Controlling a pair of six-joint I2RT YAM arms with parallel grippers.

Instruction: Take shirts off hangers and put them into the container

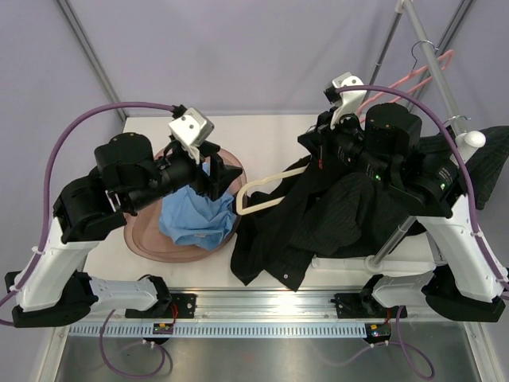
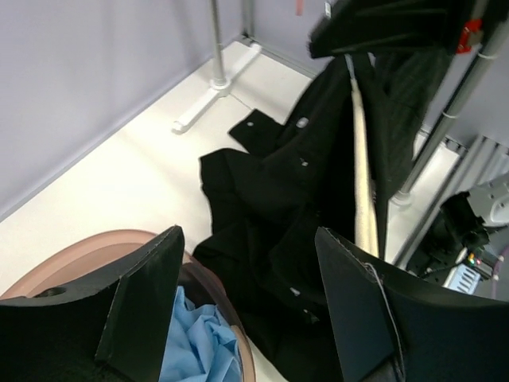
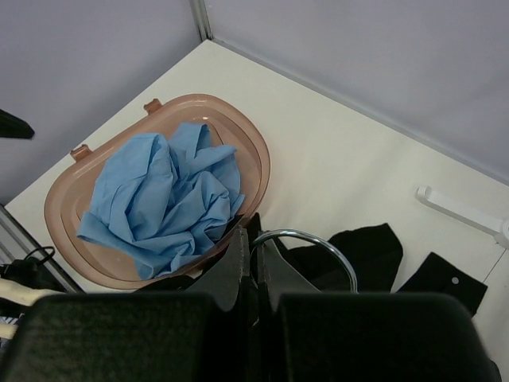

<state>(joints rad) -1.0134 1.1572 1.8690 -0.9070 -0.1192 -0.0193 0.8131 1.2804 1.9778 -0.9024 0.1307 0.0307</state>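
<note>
Loosely crumpled light blue shirt (image 3: 163, 199) in container (image 3: 191, 107).

The left arm (image 1: 127, 171) and right arm (image 1: 398, 139) match: boxy black joint housings above smooth white lower links, with black feet. A purple cable (image 1: 79, 127) runs along each. A white camera block (image 1: 192, 127) caps each wrist. The left gripper (image 2: 246, 239) has matte black, wedge-shaped fingers (image 2: 143, 302). A small green light (image 1: 374, 177) glows on the right arm.
</note>
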